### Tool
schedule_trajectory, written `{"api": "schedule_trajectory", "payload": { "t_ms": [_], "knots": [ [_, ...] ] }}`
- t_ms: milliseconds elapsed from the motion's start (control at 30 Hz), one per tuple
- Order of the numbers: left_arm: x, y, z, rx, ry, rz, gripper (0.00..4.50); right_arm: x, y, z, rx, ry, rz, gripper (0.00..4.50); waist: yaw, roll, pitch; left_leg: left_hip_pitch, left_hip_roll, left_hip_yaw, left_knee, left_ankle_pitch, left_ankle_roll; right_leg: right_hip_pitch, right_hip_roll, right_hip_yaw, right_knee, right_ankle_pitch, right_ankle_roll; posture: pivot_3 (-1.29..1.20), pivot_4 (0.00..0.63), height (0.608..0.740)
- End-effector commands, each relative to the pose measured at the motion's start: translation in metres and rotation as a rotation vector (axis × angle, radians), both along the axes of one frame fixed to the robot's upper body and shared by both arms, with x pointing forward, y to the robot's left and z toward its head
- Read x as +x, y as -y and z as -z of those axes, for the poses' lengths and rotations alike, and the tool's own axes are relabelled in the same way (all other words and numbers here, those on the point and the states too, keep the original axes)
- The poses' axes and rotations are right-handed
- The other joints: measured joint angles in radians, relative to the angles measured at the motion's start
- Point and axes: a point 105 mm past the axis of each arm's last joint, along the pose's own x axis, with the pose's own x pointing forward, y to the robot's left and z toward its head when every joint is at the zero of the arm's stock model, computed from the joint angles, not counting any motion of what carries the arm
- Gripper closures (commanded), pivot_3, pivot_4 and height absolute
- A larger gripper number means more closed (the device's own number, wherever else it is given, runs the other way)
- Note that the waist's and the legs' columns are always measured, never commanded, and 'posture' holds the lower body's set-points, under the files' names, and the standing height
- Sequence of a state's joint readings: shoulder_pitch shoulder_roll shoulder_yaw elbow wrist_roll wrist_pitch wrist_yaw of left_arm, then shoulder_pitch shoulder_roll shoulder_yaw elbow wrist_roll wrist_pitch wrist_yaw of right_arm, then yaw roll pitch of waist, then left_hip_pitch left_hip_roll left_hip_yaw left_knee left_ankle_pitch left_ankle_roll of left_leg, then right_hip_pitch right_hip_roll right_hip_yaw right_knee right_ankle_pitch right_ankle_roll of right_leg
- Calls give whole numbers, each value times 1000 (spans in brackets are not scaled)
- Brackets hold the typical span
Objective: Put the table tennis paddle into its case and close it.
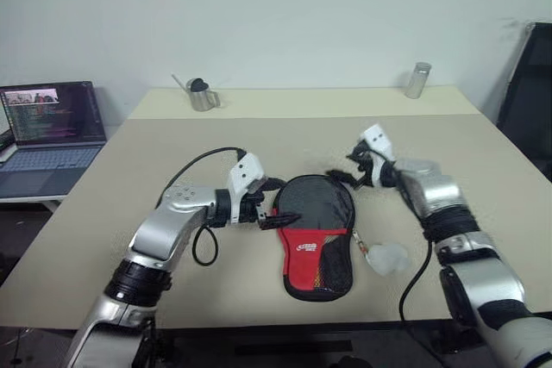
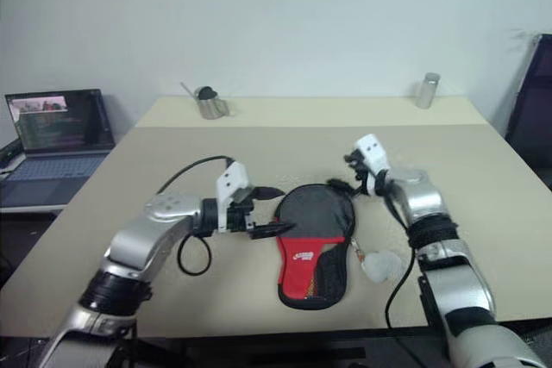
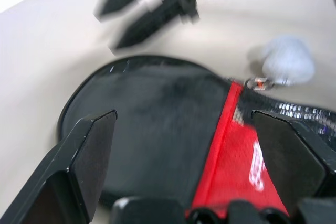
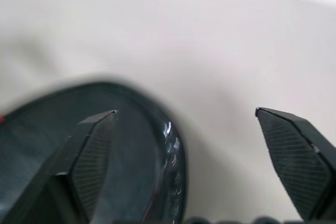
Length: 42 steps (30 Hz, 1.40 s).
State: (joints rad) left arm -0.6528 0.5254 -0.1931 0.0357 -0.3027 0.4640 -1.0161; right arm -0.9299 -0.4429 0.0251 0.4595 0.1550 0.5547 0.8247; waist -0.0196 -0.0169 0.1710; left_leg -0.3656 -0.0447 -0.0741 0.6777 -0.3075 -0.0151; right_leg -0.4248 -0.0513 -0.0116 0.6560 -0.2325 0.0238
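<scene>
lies flat at frame centre on the worktop (image 1: 129,213), the case (image 1: 317,234), apparently shut with no paddle seen outside, flanked by left gripper (image 1: 278,214) and right gripper (image 1: 338,177), both spread wide and empty.

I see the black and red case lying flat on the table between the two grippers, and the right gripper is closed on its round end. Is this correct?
Not quite. The case does lie flat on the table between the two grippers, but the right gripper is open, holding nothing. The right wrist view shows its fingers spread wide above the case's round end.
</scene>
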Motion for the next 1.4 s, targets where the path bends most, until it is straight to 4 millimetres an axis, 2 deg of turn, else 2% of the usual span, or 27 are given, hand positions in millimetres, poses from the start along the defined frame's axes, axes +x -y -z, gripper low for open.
{"api": "schedule_trajectory", "payload": {
  "t_ms": [33, 233, 400, 733, 867, 967, 1067, 1200, 1300, 1400],
  "knots": [
    [14, 20, -2, -10, 43, 18, 0, -35, 15, -11, -52, 33, -94, 32, 13, 0, 0, 0, 0, -1, 0, 0, 0, 1, 0, -1, -1, 0, 0, 0, 150, 740],
    [28, 51, 18, -14, -48, 46, 0, -97, 47, 28, -261, -90, -232, 32, 17, 0, 0, -1, -1, 1, 0, -3, 6, 3, 0, -1, -6, 0, 1, 0, 150, 740],
    [31, 59, 38, 17, -87, 62, 0, -123, 54, 42, -318, -150, -285, 32, -1, 0, 0, 1, 1, 2, 0, -4, 7, 3, 1, 0, -6, 0, 2, 0, 150, 740],
    [34, 53, 88, 116, -101, -1, 0, -149, 50, 58, -399, -224, -413, 32, 13, 0, 0, 1, 1, 1, 1, -3, 5, 5, 2, -1, -8, 1, 3, 0, 150, 740],
    [31, 54, 92, 117, -103, 13, 0, -153, 47, 72, -462, -245, -465, 32, 17, -1, 0, 3, 1, 1, 2, -3, 5, 7, 2, -1, -8, 2, 4, 0, 150, 740],
    [29, 55, 92, 115, -102, 18, 0, -139, 46, 81, -517, -210, -426, 32, 16, -1, 0, 3, 1, 1, 2, -3, 5, 7, 2, -1, -8, 2, 4, 0, 150, 740],
    [28, 55, 93, 120, -96, 22, 0, -143, 43, 90, -551, -237, -473, 32, 17, 0, 0, 4, 1, 1, 2, -2, 4, 8, 2, -1, -8, 2, 4, 0, 150, 740],
    [26, 57, 92, 113, -95, 28, 0, -136, 46, 99, -563, -255, -450, 32, 17, 0, 0, 4, 1, 1, 2, -2, 3, 8, 2, -1, -8, 2, 4, 0, 150, 740],
    [26, 57, 91, 112, -93, 25, 0, -139, 45, 100, -538, -275, -464, 565, 18, 0, 0, 4, 1, 0, 2, -2, 3, 8, 2, -1, -8, 2, 4, 0, 150, 740],
    [26, 57, 91, 111, -95, 21, 0, -159, 42, 96, -520, -300, -557, 1519, 20, 0, 0, 4, 1, 0, 2, -2, 3, 8, 2, -1, -8, 2, 4, 0, 150, 740]
  ]
}}
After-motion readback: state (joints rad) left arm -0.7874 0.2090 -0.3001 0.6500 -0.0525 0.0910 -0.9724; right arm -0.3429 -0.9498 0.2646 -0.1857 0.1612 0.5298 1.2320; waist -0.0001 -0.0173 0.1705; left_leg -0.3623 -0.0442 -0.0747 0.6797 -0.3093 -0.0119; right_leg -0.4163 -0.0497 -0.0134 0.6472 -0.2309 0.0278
